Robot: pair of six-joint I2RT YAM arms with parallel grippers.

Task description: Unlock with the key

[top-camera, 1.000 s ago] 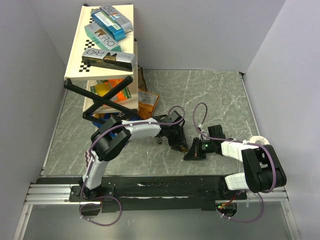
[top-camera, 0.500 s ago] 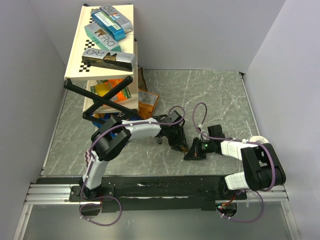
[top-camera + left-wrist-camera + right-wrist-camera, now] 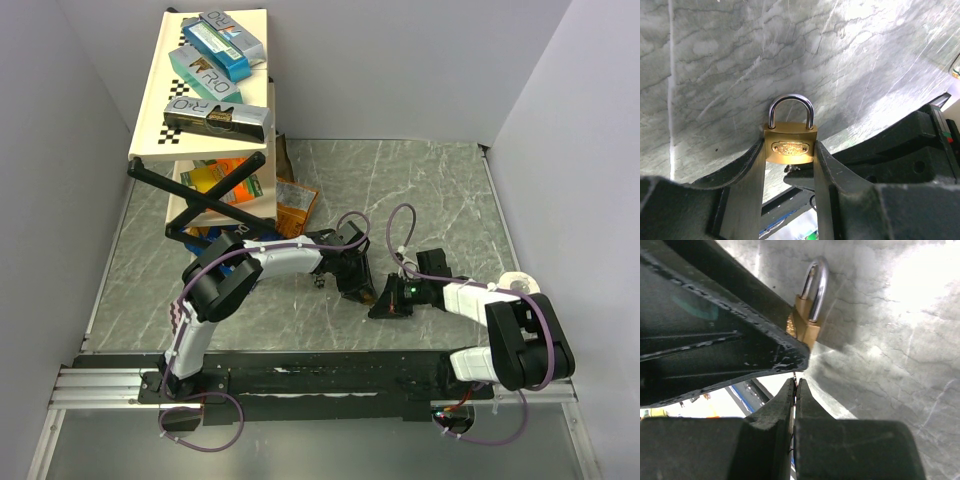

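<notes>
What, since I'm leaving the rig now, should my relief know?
Left gripper: fingers clamp the padlock by its sides.
Right gripper: shut, apparently pinching the key under the padlock's base; key barely visible.
Done: both picked up and brought together.
Left: shackle is closed; seat the key, turn, open.

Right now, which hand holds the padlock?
The left hand, clamping the brass padlock by its sides; the right hand is pinched shut, without a padlock.
</notes>
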